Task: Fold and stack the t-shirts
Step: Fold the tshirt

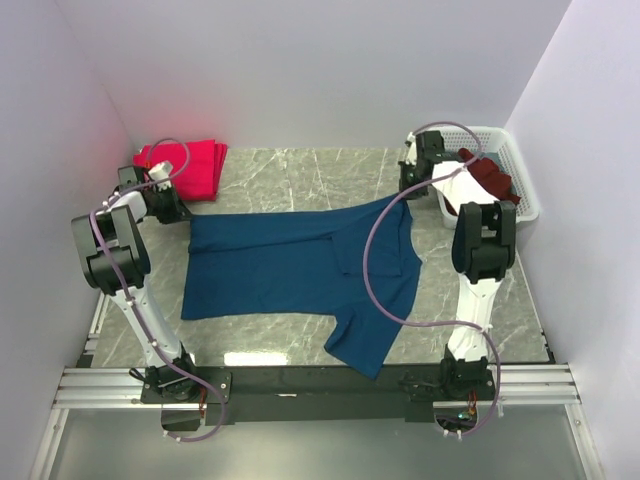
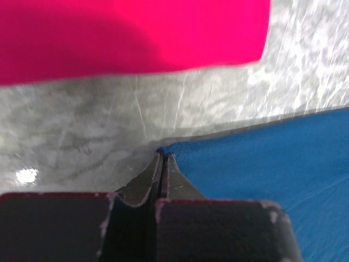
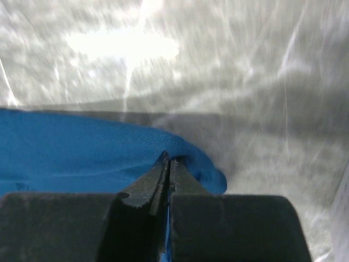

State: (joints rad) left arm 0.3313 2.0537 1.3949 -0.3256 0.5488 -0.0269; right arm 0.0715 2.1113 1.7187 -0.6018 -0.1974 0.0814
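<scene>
A navy blue t-shirt (image 1: pixel 300 270) lies spread across the marble table, one part hanging over the near edge. My left gripper (image 1: pixel 180 212) is shut on its far left corner (image 2: pixel 172 148). My right gripper (image 1: pixel 412 190) is shut on its far right corner (image 3: pixel 185 150). A folded pinkish-red t-shirt (image 1: pixel 190 163) lies at the far left and fills the top of the left wrist view (image 2: pixel 131 33). A dark maroon t-shirt (image 1: pixel 492 178) sits in the basket.
A white lattice basket (image 1: pixel 520 190) stands at the far right against the wall. White walls close in the table on three sides. The black rail with the arm bases runs along the near edge (image 1: pixel 320 385).
</scene>
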